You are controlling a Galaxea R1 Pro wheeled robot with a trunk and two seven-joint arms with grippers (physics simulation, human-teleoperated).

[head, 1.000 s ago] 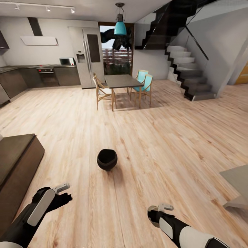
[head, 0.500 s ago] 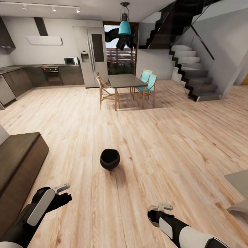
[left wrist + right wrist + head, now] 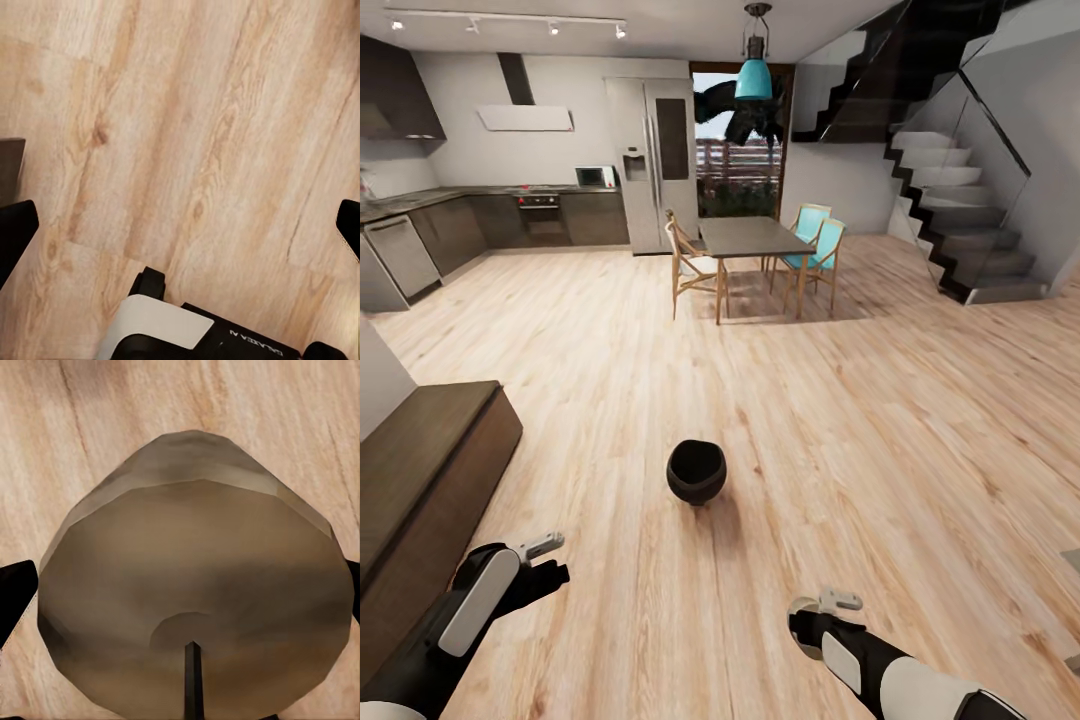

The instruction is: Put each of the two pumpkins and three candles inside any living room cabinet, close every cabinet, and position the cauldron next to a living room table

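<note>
Pale wood-plank floor [image 3: 880, 420] across nearly the whole head view, boards running from the lower edge toward the far wall. Along the upper left, grey kitchen units [image 3: 450, 225] with an oven, a microwave and a steel fridge [image 3: 660, 165]. At upper centre, a dark dining table [image 3: 752, 238] with wooden and teal chairs under a teal pendant lamp [image 3: 753, 75]. At upper right, a dark staircase [image 3: 970, 230] behind glass. At the left edge, lower half, the long low dark brown cabinet [image 3: 420, 480], top bare, fronts flush and shut as far as visible, long axis running toward the kitchen. Near the centre of the frame, slightly below the middle, the black cauldron [image 3: 696, 472] on the bare floor, upright, mouth opening upward, round with no evident long axis, well apart from cabinet and dining table. At lower left, the left gripper [image 3: 540, 562]; in the left wrist view, dark fingertips [image 3: 15, 229] at opposite edges, spread apart over floorboards, nothing between them. At lower right, the right gripper [image 3: 830, 607]; in the right wrist view, fingertips [image 3: 13, 585] likewise apart, with a rounded brown-grey cone-like form [image 3: 195, 600], unidentifiable, held between them.
</note>
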